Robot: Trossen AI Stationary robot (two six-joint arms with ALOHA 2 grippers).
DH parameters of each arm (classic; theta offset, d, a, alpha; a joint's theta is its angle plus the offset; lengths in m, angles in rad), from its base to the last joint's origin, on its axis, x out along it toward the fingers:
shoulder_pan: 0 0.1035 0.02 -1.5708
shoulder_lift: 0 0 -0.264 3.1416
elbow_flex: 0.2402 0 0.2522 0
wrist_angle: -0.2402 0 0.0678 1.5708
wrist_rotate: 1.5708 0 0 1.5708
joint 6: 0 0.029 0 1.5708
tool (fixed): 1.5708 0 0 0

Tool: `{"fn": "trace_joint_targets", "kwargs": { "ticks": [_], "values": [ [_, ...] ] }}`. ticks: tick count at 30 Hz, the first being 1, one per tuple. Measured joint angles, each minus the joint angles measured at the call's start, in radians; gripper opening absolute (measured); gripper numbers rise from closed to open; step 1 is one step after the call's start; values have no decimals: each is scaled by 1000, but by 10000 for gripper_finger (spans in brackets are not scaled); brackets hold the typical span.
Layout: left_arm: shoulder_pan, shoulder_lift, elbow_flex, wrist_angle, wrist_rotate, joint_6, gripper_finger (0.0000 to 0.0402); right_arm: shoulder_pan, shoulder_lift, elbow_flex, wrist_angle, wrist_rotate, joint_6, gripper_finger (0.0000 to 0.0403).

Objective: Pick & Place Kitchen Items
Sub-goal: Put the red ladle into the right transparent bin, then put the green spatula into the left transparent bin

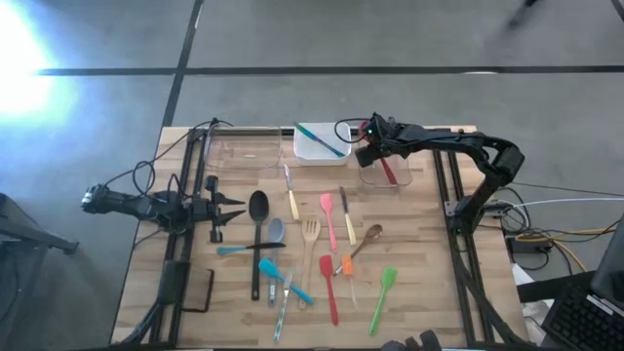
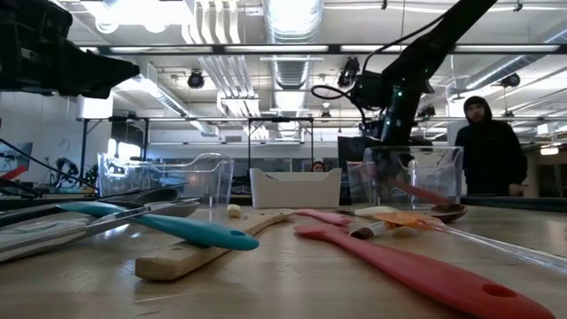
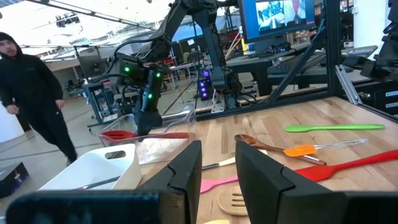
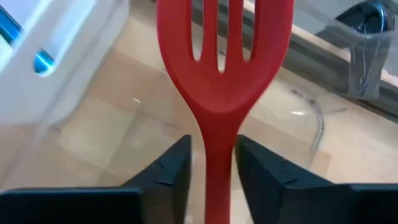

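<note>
We're in a robotics lab or workshop: exposed ceiling ducts (image 2: 292, 35) and strip lights, concrete floor (image 1: 390, 39), monitor (image 3: 280, 15) on metal racks, loose cables (image 1: 556, 239), a wooden workbench (image 1: 419, 273), a person in a dark hoodie (image 2: 492, 146) standing behind.

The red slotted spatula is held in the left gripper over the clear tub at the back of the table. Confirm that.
Not quite: the right gripper is open around the red slotted spatula, as the right wrist view shows. It is over the clear tub at the back of the table. The left gripper waits on the left side.
</note>
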Motion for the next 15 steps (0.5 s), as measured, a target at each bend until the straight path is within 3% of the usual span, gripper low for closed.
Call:
{"fn": "trace_joint_targets", "kwargs": {
  "ticks": [7, 15],
  "values": [
    [0, 0, 0, 0, 0, 0, 101, 0, 0, 27, -1, -29, -9, 195],
    [0, 0, 0, 0, 0, 1, 101, 1, 0, 93, -62, -68, -21, 223]
  ]
}}
